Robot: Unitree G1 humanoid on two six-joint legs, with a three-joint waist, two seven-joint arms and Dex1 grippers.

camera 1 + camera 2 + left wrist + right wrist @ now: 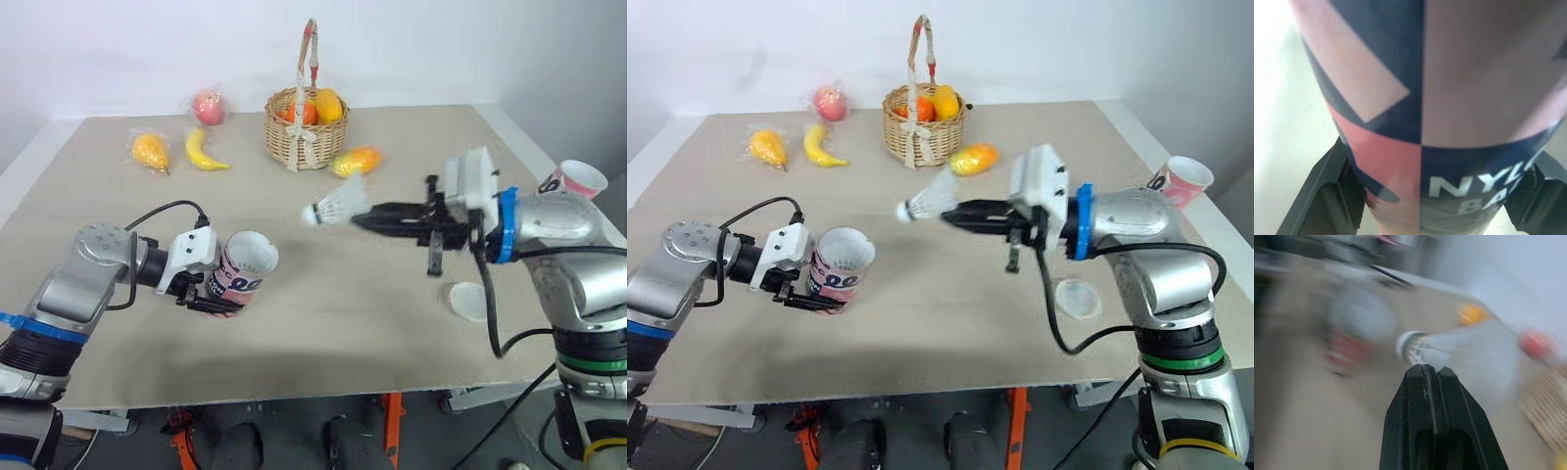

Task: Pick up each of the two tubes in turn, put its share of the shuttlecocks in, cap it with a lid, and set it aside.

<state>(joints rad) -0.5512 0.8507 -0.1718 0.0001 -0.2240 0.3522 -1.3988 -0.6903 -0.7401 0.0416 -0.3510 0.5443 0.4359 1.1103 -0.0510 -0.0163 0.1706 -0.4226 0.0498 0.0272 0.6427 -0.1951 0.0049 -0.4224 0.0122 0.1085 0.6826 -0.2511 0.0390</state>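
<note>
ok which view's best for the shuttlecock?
Left eye view: the whole shuttlecock, cork toward the tube, pinched by the right gripper. Right eye view shows the same. Right wrist view has its cork and feathers just past the fingertips.

Tan flat table top with a pale rim (343,294); at 12 o'clock on it stands a woven wicker basket with a tall loop handle (297,142), and a yellow-orange wrapped fruit (355,160) lies just beside the basket toward 1 o'clock. From 11 round to 10 o'clock, near one another but apart: a red round fruit in clear wrap (208,106), a yellow banana (203,151), a yellow-orange pear-shaped fruit in clear wrap (150,149). At 4 o'clock a white round flat lid (468,301) lies on bare surface; at 3 o'clock, by the rim, a pink-and-white open tube (574,178), tilted.
</note>
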